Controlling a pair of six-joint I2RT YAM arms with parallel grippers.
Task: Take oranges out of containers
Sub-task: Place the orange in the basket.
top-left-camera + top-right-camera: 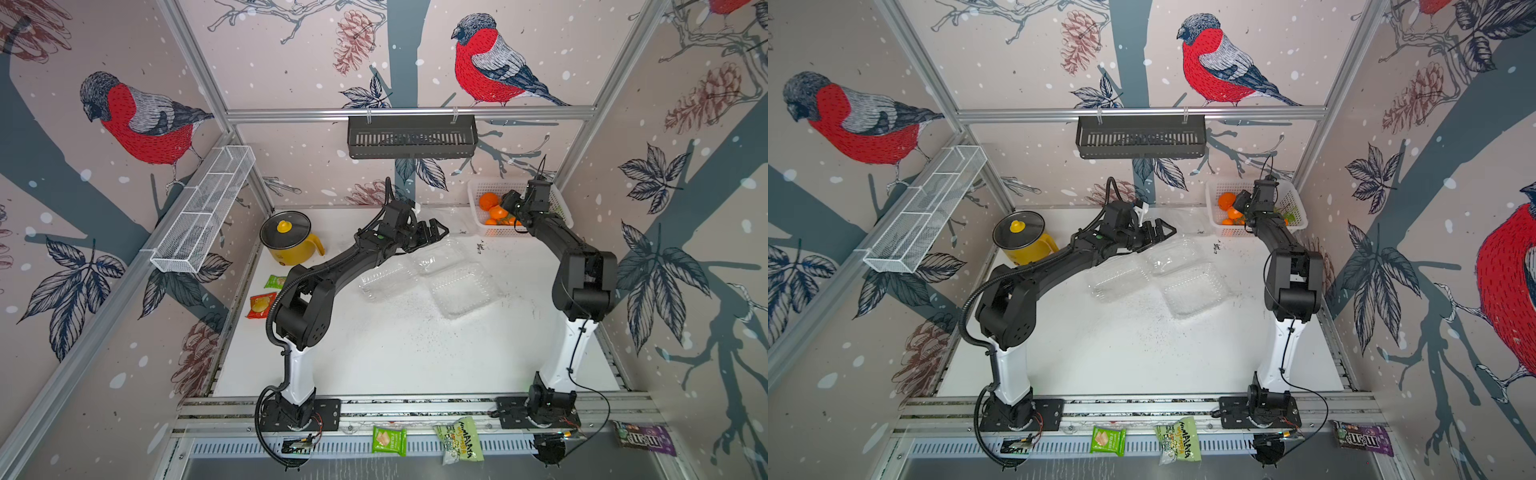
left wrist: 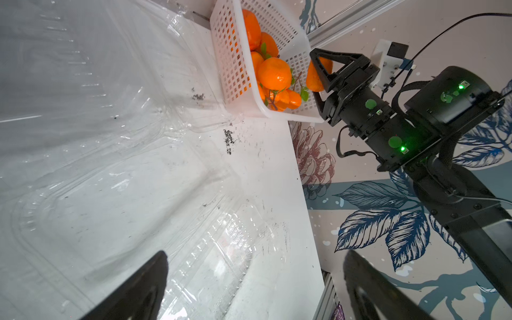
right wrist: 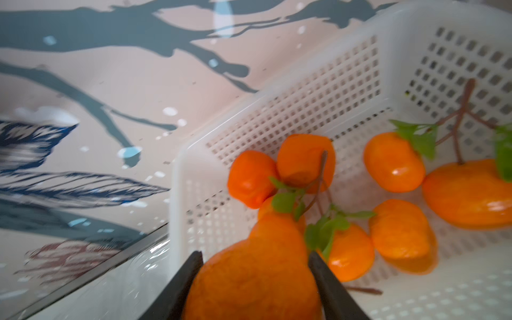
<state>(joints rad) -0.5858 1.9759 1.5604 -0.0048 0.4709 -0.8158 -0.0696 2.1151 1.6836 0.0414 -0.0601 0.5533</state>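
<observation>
Three clear plastic containers (image 1: 386, 282) (image 1: 440, 255) (image 1: 463, 291) lie side by side mid-table in both top views (image 1: 1196, 293); no fruit shows inside them. Several oranges (image 3: 393, 162) with green leaves lie in the white perforated basket (image 1: 498, 233) at the back right. My right gripper (image 3: 255, 256) hangs over that basket, part open with one orange (image 3: 255, 282) between its fingers, which also shows in the left wrist view as the held orange (image 2: 318, 77). My left gripper (image 1: 432, 232) hovers above the containers' far edge. Its fingers (image 2: 155, 271) are spread wide with nothing between them.
A yellow pot (image 1: 289, 239) with a glass lid stands at the back left, with two snack packets (image 1: 261, 305) (image 1: 275, 281) in front of it. A black shelf basket (image 1: 411, 137) hangs on the back rail. More packets (image 1: 388, 440) lie on the front rail.
</observation>
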